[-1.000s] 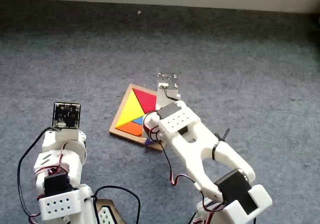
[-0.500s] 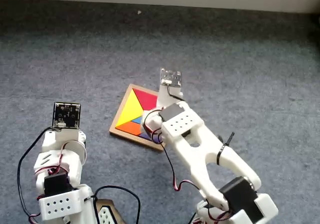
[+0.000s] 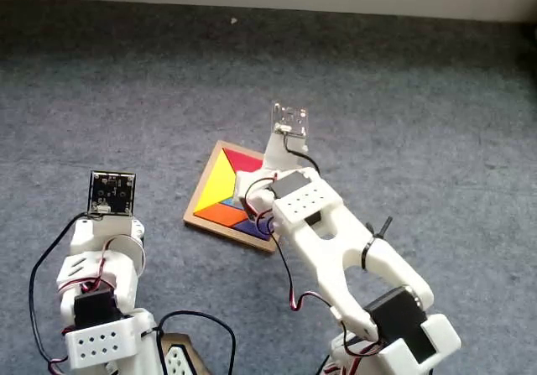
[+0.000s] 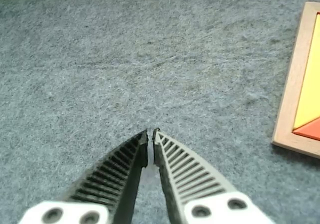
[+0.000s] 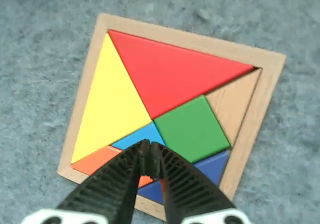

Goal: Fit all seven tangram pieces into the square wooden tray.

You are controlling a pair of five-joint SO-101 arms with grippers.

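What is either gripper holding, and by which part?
Nothing. Left gripper is shut empty over carpet; right gripper is shut empty over the tray.

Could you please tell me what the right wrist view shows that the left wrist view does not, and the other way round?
Right wrist view: the whole tray from above, with the red triangle, green square, light blue triangle, dark blue piece and a tan triangular patch, either a bare slot or a wood-coloured piece. The right gripper is shut above the orange piece.
Left wrist view: the left gripper, shut, over carpet beside the tray.
Both: the tray's wooden rim, the yellow triangle and the orange piece.
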